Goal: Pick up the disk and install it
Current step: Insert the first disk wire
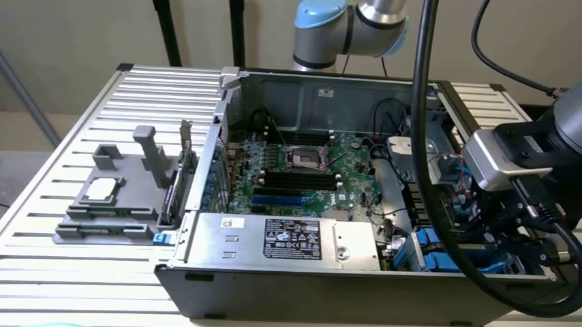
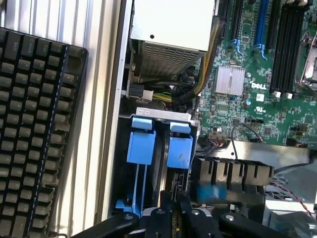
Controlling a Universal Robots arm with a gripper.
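The disk stands on edge in the drive bay at the case's front corner, on the exterior view's right. In the wrist view it is a dark slab (image 2: 159,158) between two bright blue carrier rails (image 2: 141,144), under a silver bay bracket (image 2: 161,115). The same blue rails (image 1: 435,257) show in the exterior view, low inside the case. My gripper (image 2: 173,206) hangs directly over the disk's near end, its black links close on both sides of it. In the exterior view the arm's wrist (image 1: 509,160) leans over that corner of the open computer case (image 1: 318,85).
A silver power supply box (image 1: 282,238) sits beside the bay, with the motherboard (image 1: 300,170) behind it. Thick black cables (image 1: 423,102) hang over the case. A grey fixture (image 1: 118,197) holding a small chip (image 1: 102,189) stands on the slatted table. A black keyboard (image 2: 34,134) lies outside the case wall.
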